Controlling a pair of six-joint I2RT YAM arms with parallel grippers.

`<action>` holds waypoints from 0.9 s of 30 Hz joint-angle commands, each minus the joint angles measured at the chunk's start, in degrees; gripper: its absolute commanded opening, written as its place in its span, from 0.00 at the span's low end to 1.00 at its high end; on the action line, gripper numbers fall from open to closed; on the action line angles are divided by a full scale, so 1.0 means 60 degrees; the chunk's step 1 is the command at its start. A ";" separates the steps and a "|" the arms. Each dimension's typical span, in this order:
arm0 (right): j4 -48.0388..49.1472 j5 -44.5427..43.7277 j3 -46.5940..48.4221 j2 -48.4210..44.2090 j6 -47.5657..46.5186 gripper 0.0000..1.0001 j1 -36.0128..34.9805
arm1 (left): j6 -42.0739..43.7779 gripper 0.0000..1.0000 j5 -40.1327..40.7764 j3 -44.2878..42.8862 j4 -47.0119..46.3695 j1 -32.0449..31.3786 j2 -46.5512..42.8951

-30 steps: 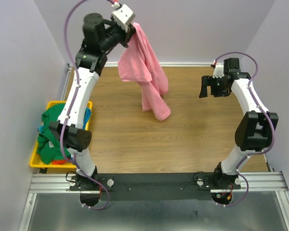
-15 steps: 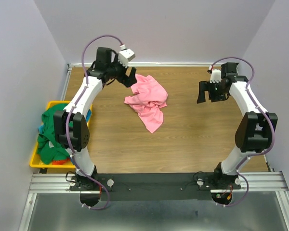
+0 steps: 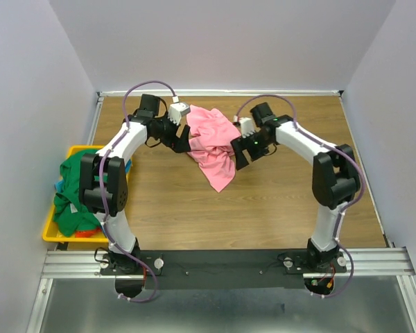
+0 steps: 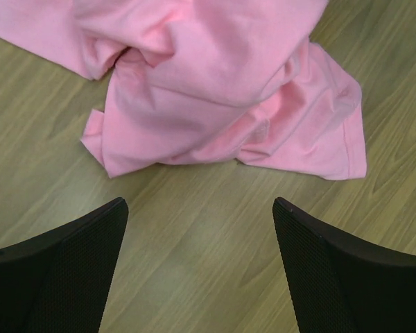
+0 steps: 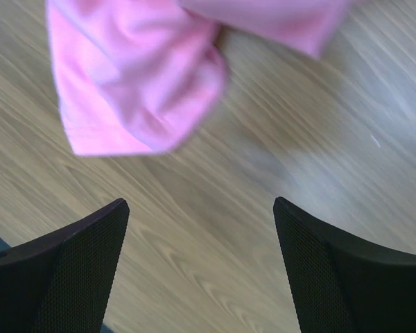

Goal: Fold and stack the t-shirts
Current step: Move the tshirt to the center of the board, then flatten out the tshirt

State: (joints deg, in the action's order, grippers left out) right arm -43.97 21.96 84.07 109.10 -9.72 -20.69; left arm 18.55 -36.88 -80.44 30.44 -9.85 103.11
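A pink t-shirt (image 3: 213, 142) lies crumpled on the wooden table, toward the back middle. My left gripper (image 3: 182, 139) hovers at its left edge, open, with only bare wood between its fingers (image 4: 69, 263); the pink t-shirt (image 4: 222, 90) fills the upper part of that wrist view. My right gripper (image 3: 238, 152) is at the shirt's right edge, open too, with nothing between its fingers (image 5: 333, 270); a blurred fold of the pink t-shirt (image 5: 139, 90) shows above them. A green t-shirt (image 3: 73, 191) with bits of blue and orange cloth lies in the bin at the left.
A yellow plastic bin (image 3: 48, 232) stands at the table's left edge next to the left arm. Walls close the table at the back and both sides. Bare wood (image 3: 263, 201) spreads in front of the pink shirt.
The left gripper let go of the pink shirt, which dropped from the air onto the table, and came down beside it. The right arm swung left to the shirt's right edge.
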 commanded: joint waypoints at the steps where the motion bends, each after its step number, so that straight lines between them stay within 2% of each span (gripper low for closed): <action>1: 0.0793 -0.0157 0.0796 0.0799 0.0125 0.89 -0.0914 | -0.0395 0.92 -0.0532 0.0048 0.0113 0.0161 0.0305; 6: 0.0897 -0.0627 0.1704 0.1840 0.0680 0.88 -0.1663 | -0.0542 0.92 -0.0416 0.0019 0.0186 0.0557 0.0349; 11: 0.1087 -0.1517 0.1925 0.2631 0.0887 0.86 -0.2396 | -0.0527 0.92 -0.0152 0.0063 0.0143 0.0630 0.0247; 12: 0.1116 -0.1709 0.1925 0.2748 0.0959 0.83 -0.2455 | -0.0556 0.92 -0.0166 0.0048 0.0128 0.0630 0.0261; 13: 0.1146 -0.1914 0.1940 0.2836 0.1004 0.73 -0.2513 | -0.0571 0.92 -0.0166 0.0034 0.0128 0.0630 0.0261; 18: 0.1131 -0.3263 0.1473 0.2591 0.0990 0.42 -0.2485 | -0.0703 0.90 -0.0195 0.0077 -0.0004 0.0630 0.0290; 21: 0.1131 -0.3512 0.0580 0.1729 0.0610 0.06 -0.2266 | -0.0732 0.86 -0.0167 0.0077 -0.0121 0.0484 0.0407; 22: 0.1131 -0.3600 0.0375 0.1507 0.0507 0.01 -0.2047 | -0.0791 0.85 -0.0079 0.0092 -0.0252 0.0353 0.0495; 27: 0.1117 -0.3601 -0.0826 0.0334 0.0009 0.00 -0.0949 | -0.1054 0.84 0.0112 0.0063 -0.0707 -0.0071 0.0803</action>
State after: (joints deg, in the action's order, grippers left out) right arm -35.86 4.16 83.15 115.85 -6.70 -31.53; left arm 13.91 -37.47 -80.18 28.86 -8.12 105.95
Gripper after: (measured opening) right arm 0.014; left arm 0.842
